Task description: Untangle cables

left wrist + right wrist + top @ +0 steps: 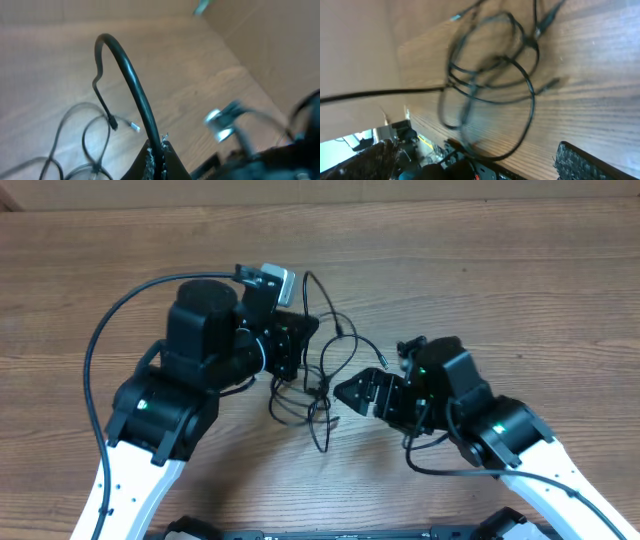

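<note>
Left fingers (172, 167) tight on one black cable (131, 80); right fingers (575, 162) spread wide beside the tangle (315, 388).

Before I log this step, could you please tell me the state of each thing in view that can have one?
left gripper: shut on the lifted cable.
lifted cable: pinched, arching up out of the fingers.
right gripper: open, holding nothing.
cables: tangled in overlapping loops hanging in the air.
</note>
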Controlling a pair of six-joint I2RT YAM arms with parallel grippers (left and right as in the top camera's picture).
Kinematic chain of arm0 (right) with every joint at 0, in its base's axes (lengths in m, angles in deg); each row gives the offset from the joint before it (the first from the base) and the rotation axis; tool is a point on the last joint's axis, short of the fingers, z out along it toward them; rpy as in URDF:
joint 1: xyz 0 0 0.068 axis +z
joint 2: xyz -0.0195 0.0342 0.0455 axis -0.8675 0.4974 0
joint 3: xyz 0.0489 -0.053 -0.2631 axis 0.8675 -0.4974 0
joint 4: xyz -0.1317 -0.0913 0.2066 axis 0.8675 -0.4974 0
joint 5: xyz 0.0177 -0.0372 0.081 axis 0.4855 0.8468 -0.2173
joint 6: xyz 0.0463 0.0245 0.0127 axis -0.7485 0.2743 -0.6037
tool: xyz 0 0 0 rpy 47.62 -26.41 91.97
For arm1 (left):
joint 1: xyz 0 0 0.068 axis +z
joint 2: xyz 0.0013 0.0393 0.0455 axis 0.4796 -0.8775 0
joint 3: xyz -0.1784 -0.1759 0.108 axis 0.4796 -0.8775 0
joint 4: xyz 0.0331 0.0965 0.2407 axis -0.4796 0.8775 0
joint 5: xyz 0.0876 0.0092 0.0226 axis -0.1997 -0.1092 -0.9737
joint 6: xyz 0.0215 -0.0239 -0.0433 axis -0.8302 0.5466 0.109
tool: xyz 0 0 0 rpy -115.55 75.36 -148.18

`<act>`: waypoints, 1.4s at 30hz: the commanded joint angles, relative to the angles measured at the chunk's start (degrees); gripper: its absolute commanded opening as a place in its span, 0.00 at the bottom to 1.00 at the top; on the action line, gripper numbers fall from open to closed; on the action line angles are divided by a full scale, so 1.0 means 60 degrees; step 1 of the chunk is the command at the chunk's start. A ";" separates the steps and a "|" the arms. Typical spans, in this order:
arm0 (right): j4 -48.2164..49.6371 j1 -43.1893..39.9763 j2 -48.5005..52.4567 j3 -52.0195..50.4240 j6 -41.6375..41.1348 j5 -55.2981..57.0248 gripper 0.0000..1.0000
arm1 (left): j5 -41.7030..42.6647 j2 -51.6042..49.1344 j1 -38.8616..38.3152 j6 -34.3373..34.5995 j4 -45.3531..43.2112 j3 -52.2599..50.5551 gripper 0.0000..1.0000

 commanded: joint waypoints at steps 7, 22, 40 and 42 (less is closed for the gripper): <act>0.0619 0.2098 0.0860 0.0047 -0.1173 0.2390 0.98 | 0.0200 0.0703 -0.0036 0.0517 -0.1457 0.0058 0.04; 0.2499 0.2594 0.1672 0.0047 -0.2841 0.4601 0.25 | -0.0080 0.1523 -0.0029 0.0969 -0.2273 0.0062 0.04; -0.2849 -0.2976 0.1949 0.0047 -0.2000 0.6553 0.04 | -0.3315 0.2677 0.3501 0.0987 -0.1297 0.1213 0.04; -0.2845 -0.3603 0.1949 0.0047 -0.1716 0.6459 0.04 | -0.3322 0.2677 0.3887 0.1089 -0.1158 0.1213 0.04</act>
